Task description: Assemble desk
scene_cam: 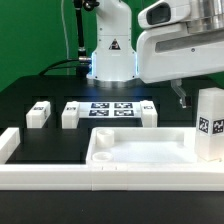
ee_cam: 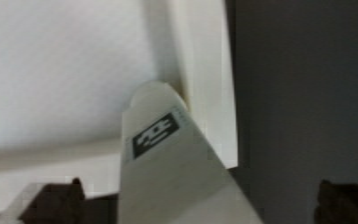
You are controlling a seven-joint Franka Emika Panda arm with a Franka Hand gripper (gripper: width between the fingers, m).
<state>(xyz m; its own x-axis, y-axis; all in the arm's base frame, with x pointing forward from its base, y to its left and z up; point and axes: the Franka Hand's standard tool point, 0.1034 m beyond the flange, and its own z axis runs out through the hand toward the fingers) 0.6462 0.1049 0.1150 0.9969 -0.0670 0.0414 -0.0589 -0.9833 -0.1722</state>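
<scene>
Wrist view: gripper (ee_cam: 197, 203) wide, leg (ee_cam: 167, 165) untouched

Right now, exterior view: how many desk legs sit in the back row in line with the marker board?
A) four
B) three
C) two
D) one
B: the outer leg, the second leg and the third leg sit in line with the marker board, while the fourth leg stands upright by the tabletop at the exterior view's right.
</scene>
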